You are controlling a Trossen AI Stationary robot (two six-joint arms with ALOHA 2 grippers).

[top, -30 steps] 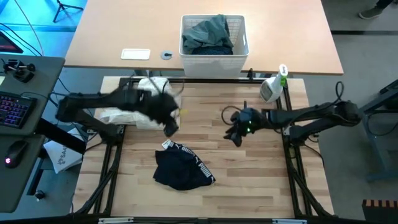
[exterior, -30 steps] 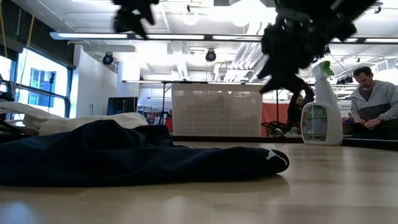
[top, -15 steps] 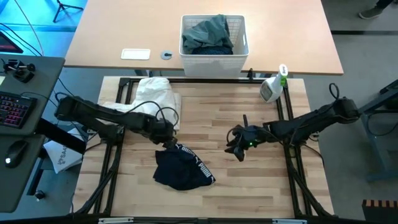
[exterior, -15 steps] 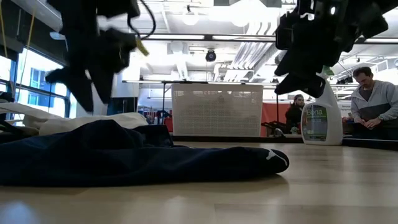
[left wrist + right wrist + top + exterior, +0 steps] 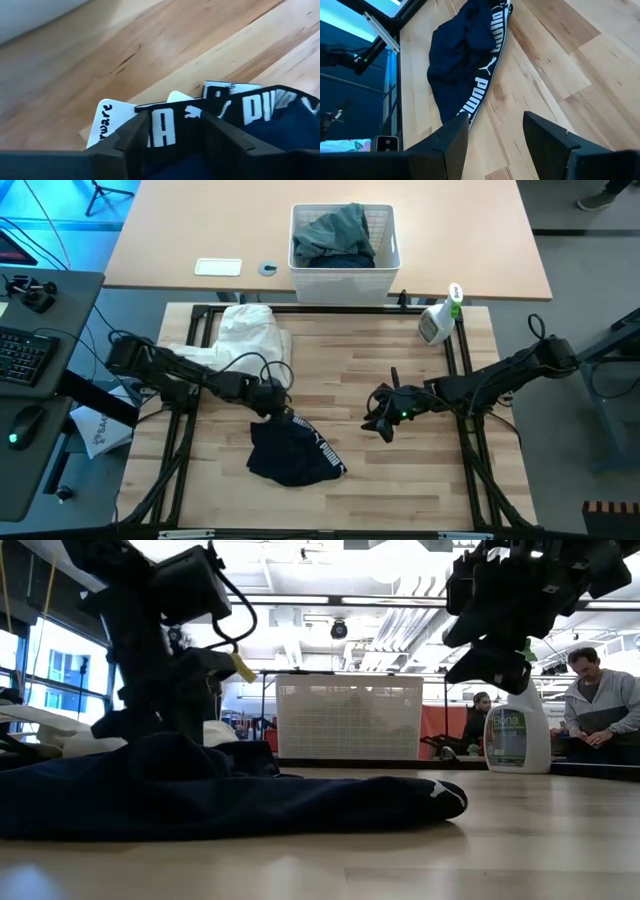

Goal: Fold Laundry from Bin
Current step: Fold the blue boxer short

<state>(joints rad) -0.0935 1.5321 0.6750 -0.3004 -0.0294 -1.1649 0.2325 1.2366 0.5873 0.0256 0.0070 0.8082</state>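
- Your left hand (image 5: 272, 408) is down at the waistband end of the dark Puma-lettered garment (image 5: 292, 452), which lies crumpled on the wooden counter (image 5: 340, 350). In the left wrist view its fingers (image 5: 131, 137) stand either side of the white-lettered waistband (image 5: 210, 112), straddling it; you cannot tell yet whether they have clamped it.
- Your right hand (image 5: 381, 412) hangs above bare wood to the garment's right, fingers spread and holding nothing.
- Progress, as a judgement: this is early. One garment is out and unfolded. A white cloth (image 5: 247, 332) sits in a loose heap at the counter's back left corner, not visibly folded.
- The bin (image 5: 343, 272) stands on the tan desk beyond the counter and has a grey-green top (image 5: 335, 232) bunched over something darker inside, so more laundry waits to come out.
- The high view alone gives you the layout: both arms, the bin's contents and the spray bottle (image 5: 438, 321) at the back right.
- The low view shows the garment as a low, flat mound (image 5: 200, 790) and the right hand well clear of the surface, but the bin's lattice wall (image 5: 348, 717) hides what it holds. People sit in the room behind.
- The left wrist view alone shows the waistband between the fingers and a white care label (image 5: 107, 122) beside it.
- The right wrist view (image 5: 470, 85) shows the lettered waistband running along the garment's edge.
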